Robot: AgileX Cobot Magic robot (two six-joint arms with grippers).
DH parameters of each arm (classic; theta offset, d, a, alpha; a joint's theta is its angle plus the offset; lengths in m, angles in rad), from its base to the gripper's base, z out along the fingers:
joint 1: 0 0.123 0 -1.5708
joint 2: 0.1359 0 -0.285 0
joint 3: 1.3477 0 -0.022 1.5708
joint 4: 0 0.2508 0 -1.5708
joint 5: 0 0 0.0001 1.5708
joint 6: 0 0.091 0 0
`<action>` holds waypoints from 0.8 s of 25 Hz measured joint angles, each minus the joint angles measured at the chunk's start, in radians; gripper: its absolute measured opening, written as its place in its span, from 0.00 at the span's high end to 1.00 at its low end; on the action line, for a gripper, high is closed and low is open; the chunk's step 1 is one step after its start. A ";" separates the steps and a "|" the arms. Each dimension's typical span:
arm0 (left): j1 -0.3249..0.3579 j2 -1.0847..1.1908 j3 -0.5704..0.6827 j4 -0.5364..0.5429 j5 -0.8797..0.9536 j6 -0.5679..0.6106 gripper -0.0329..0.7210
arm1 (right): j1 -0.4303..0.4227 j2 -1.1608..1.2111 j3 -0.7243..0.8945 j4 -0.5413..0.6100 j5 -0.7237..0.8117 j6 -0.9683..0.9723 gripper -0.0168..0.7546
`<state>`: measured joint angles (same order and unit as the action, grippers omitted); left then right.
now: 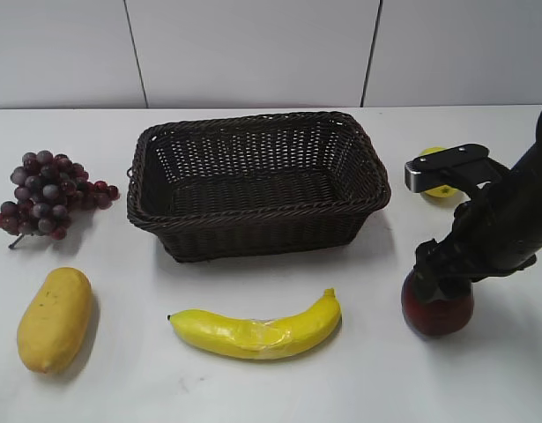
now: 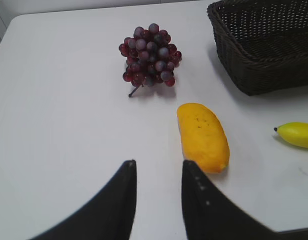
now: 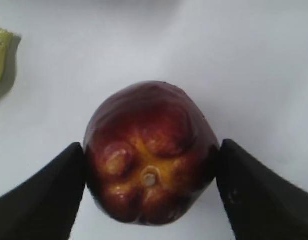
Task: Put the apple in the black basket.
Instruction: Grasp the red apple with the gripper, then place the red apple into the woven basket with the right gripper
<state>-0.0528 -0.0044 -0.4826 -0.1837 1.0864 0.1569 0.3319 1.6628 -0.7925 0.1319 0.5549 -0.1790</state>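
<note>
Now my right pincer point(image 3: 151, 187) clamps the apple point(image 3: 149, 152) on the worktop point(image 1: 359, 370), right of the basket point(image 1: 257, 183).

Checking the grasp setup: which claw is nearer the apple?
Right. The right claw straddles the apple, one finger at each side. The left claw hangs over bare table near the yellow mango, with the apple out of its view.

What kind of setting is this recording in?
Probably a lab tabletop set up for testing: a bare white table against plain wall panels, with fruit laid out around a black basket and a pincer at the apple.
</note>
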 joint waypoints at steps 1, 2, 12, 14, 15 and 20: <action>0.000 0.000 0.000 0.000 0.000 0.000 0.65 | 0.000 -0.003 -0.002 0.000 0.004 0.000 0.22; 0.000 0.000 0.000 0.000 0.000 0.000 0.65 | 0.000 -0.010 -0.007 0.000 0.025 0.000 0.22; 0.000 0.000 0.000 0.000 0.000 0.000 0.65 | 0.002 -0.157 -0.369 0.026 0.283 -0.003 0.22; 0.000 0.000 0.000 0.000 0.000 0.000 0.65 | 0.013 -0.142 -0.464 0.035 0.309 -0.004 0.22; 0.000 0.000 0.000 0.000 0.000 0.000 0.65 | 0.025 -0.129 -0.513 0.036 0.314 -0.004 0.22; 0.000 0.000 0.000 0.000 0.000 0.000 0.65 | 0.114 0.018 -0.719 0.044 0.321 -0.004 0.22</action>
<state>-0.0528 -0.0044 -0.4826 -0.1837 1.0864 0.1569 0.4458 1.6808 -1.5118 0.1755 0.8759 -0.1832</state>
